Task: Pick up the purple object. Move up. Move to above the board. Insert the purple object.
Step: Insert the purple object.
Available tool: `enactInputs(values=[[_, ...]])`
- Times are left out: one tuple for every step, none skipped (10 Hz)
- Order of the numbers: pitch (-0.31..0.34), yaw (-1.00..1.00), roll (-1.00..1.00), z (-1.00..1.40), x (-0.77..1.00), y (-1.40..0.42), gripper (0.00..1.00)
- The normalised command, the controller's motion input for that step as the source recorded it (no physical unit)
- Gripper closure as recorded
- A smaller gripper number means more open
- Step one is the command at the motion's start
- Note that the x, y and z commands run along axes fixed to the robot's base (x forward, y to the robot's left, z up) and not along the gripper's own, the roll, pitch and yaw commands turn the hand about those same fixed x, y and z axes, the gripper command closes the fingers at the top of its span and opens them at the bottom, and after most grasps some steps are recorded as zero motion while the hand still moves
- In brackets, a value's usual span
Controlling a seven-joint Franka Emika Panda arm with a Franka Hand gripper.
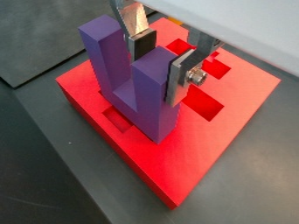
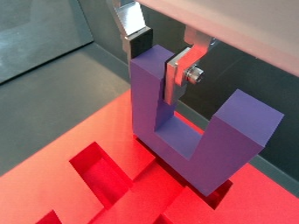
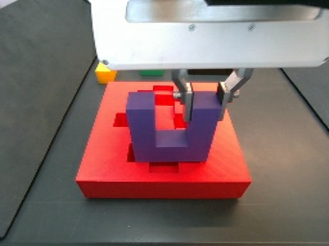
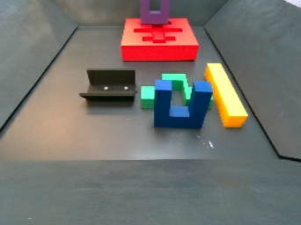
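The purple object (image 1: 122, 74) stands upright on the red board (image 1: 222, 131), its base bar not yet sunk in a dark cutout and its two arms pointing up. It also shows in a wrist view (image 2: 193, 144) and in both side views (image 3: 161, 135) (image 4: 153, 10). My gripper (image 1: 160, 66) is directly above the board, and its silver fingers (image 1: 183, 77) close on the top of one arm of the block. The gripper also shows from the wrist (image 2: 158, 61) and from the side (image 3: 210, 94). The board sits at the far end of the floor (image 4: 188, 48).
The fixture (image 4: 108, 85) stands mid-floor. Beside it are a green block (image 4: 150, 95), a blue two-pronged piece (image 4: 182, 105) and a long yellow bar (image 4: 226, 92). Dark sloping walls ring the floor. The cutouts in the board (image 1: 205, 103) lie open.
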Motion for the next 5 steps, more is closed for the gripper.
enactInputs(values=[[0.0, 0.0, 0.0, -0.12, -0.12, 0.01, 1.0], [0.0, -0.04, -0.04, -0.01, -0.25, 0.09, 1.0], [-0.004, 0.0, -0.07, 0.0, -0.11, 0.06, 1.0], [-0.016, 0.0, -0.01, -0.11, 0.0, 0.04, 1.0], [-0.004, 0.0, 0.0, -0.15, 0.12, 0.0, 1.0]])
